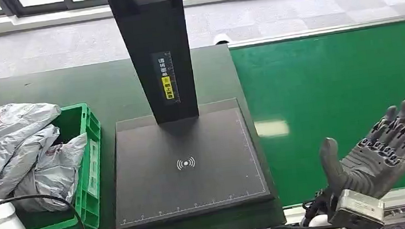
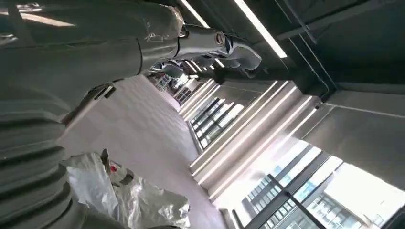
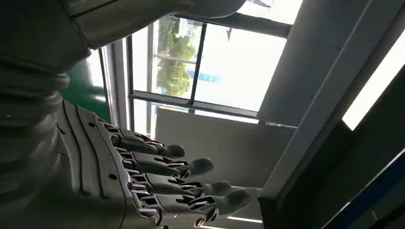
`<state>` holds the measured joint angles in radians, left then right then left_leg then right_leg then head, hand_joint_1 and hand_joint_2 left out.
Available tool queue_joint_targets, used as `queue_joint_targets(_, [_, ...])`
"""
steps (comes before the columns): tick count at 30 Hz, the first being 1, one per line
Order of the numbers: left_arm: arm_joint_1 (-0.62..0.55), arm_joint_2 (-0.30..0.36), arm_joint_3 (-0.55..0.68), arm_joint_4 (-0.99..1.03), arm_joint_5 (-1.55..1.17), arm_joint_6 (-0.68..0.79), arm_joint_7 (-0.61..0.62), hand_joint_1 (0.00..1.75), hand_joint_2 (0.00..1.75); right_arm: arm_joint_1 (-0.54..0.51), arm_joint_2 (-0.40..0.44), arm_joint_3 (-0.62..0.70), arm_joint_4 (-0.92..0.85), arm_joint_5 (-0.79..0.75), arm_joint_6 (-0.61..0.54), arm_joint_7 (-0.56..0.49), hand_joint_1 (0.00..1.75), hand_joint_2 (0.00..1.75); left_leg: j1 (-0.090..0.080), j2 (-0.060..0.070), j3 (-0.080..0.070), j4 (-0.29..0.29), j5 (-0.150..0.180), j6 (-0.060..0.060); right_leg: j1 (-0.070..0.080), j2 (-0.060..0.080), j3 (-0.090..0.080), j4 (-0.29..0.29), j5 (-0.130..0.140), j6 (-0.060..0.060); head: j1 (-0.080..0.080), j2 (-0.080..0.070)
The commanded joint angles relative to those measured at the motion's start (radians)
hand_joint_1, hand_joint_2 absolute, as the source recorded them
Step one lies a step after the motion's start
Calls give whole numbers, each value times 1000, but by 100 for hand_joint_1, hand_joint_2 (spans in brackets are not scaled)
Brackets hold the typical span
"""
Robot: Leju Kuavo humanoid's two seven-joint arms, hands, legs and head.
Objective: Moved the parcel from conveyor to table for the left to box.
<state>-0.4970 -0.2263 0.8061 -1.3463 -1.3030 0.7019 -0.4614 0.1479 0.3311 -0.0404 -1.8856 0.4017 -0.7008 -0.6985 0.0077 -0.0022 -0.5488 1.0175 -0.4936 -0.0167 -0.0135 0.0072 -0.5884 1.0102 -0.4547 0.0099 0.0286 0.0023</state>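
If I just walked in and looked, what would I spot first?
Probably the robot's right hand, fingers spread wide and holding nothing, raised over the bright green conveyor belt. Next, the green crate on the left of the dark table, stuffed with crinkly grey parcel bags. Between them a black post rises from a flat black scanner pad.
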Motion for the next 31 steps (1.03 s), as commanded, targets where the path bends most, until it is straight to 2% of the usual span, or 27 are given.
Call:
queue_joint_targets(1, [-12, -123, 109, -180, 275, -4, -237, 0, 175, -18, 18, -99, 43, -13, 3, 0, 0, 175, 1, 0, 0, -1, 1, 1, 1, -1, 1, -2, 1, 0, 0, 0])
queue_joint_targets(2, [-1, -123, 88, -199, 290, -4, -237, 0, 175, -18, 18, -100, 45, -14, 3, 0, 0, 175, 1, 1, 0, -1, 0, 1, 0, 0, 1, -1, 0, 0, 0, 0])
queue_joint_targets(5, [125, -123, -131, -352, 507, -4, -237, 0, 175, -24, 18, -100, 64, -21, 3, 0, 0, 175, 1, 2, 0, -1, 0, 1, 0, 1, 1, -2, 0, 0, 0, 0])
queue_joint_targets(6, [130, -123, -150, -362, 521, -4, -237, 0, 175, -24, 18, -99, 65, -20, 3, 0, 0, 175, 1, 1, 1, -2, 0, 1, 0, 0, 2, -3, 1, 0, 0, 0])
queue_joint_targets(7, [167, -123, -263, -396, 613, -4, -237, 0, 175, -27, 18, -99, 69, -22, 3, 0, 0, 175, 2, -1, 0, -1, 0, 1, 1, -2, 1, -2, 0, 0, 0, 0])
queue_joint_targets(12, [280, -115, -594, -439, 842, -4, -237, 0, 175, -42, 18, -68, 107, -26, 3, 0, 0, 175, 1, -4, -2, 0, 0, 1, 1, -4, 1, -2, 0, 0, 0, 0])
queue_joint_targets(16, [351, -22, -824, -428, 1050, -4, -237, 0, 175, -31, 18, 16, 159, 7, 3, 0, 0, 175, 1, -4, 0, -3, 2, 1, 0, -5, 2, -5, 2, -1, 0, 0])
queue_joint_targets(17, [362, -41, -803, -440, 1052, -72, -237, 0, 175, -74, -5, 27, 224, -6, 3, 1, 0, 175, 1, -4, 0, -2, 2, 1, 0, -5, 1, -4, 1, -1, 0, 0])
queue_joint_targets(18, [371, 8, -900, -415, 1106, -34, -237, 0, 175, -35, 18, 96, 230, 23, 3, 0, 0, 175, 0, -2, 0, -3, 2, 1, 0, -4, 1, -4, 2, -1, 0, 0])
queue_joint_targets(19, [377, 22, -937, -403, 1158, -67, -237, 0, 175, -43, 18, 144, 270, 29, 3, 0, 0, 175, 0, -1, 1, -2, 0, 1, -1, -1, 2, -2, 0, -1, 0, 0])
queue_joint_targets(22, [385, 16, -949, -388, 1206, -123, -237, 0, 175, -57, 6, 193, 320, 35, 3, 0, 0, 175, 1, 3, 3, -5, 1, 1, 0, 2, 3, -5, 3, -2, 0, 0])
queue_joint_targets(24, [395, -4, -941, -339, 1226, -245, -237, 0, 175, -86, -66, 302, 397, 7, 3, 0, 0, 175, 0, 2, -3, -5, 1, 0, 0, 0, 2, -4, 2, -2, 0, 0])
queue_joint_targets(25, [403, -19, -958, -267, 1264, -365, -237, 0, 175, -115, -115, 396, 438, -14, 31, 0, 0, 175, 0, 2, 1, -6, 2, 0, 0, 1, 2, -6, 3, -2, 0, 0])
queue_joint_targets(29, [401, -29, -953, -250, 1257, -390, -237, 0, 175, -127, -128, 426, 451, -28, 18, 0, 0, 175, 0, 2, 5, -4, 0, 1, 0, 1, 5, -4, 1, 0, 0, 0])
queue_joint_targets(31, [406, -53, -992, -204, 1245, -446, -237, 0, 175, -155, -143, 522, 484, -59, 22, 0, 0, 175, 0, 1, 5, -7, 2, 1, 0, -1, 5, -8, 3, -1, 0, 0])
